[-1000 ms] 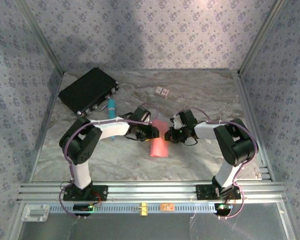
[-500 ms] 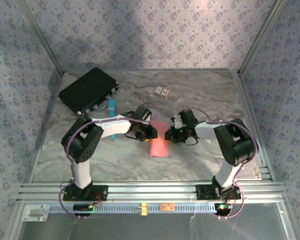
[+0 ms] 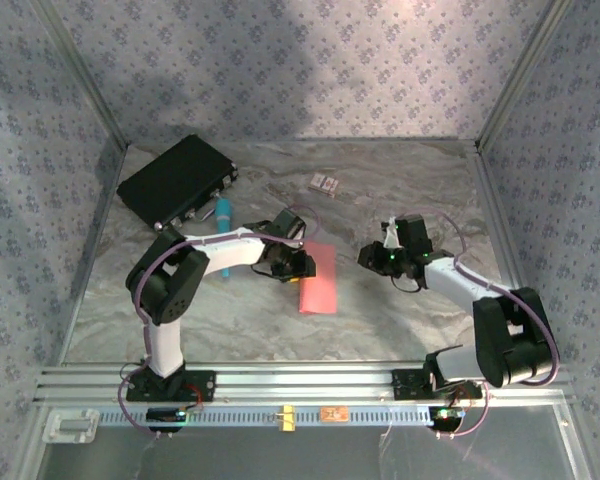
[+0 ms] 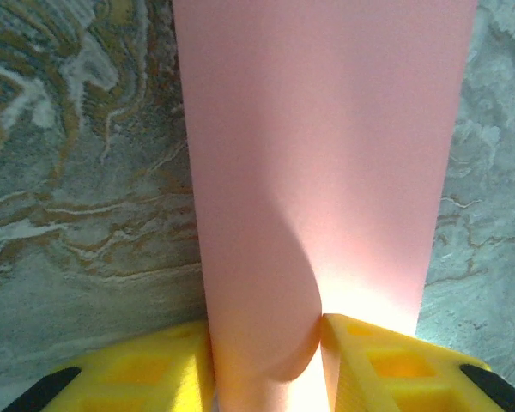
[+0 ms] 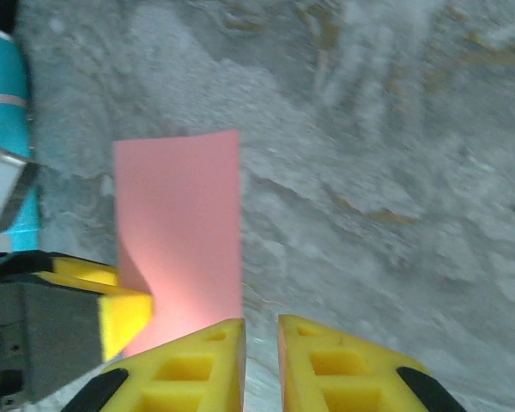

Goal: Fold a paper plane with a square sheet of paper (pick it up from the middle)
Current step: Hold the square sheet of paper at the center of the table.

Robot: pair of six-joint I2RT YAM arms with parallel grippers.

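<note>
The black case (image 3: 175, 180) lies shut at the far left of the table (image 3: 420, 200), its inside hidden. The teal marker (image 3: 223, 215) lies just beside it, and the small card (image 3: 324, 182) sits further right. The left gripper (image 4: 266, 333) has its 2 yellow fingers (image 4: 146, 373) pinched on a curled fold of the pink sheet of paper (image 4: 318, 154). The sheet lies folded into a long strip at the table's middle. The right gripper (image 5: 262, 330) hangs near the strip, apart from it. Its 2 fingers stand a narrow slit apart with nothing between them.
</note>
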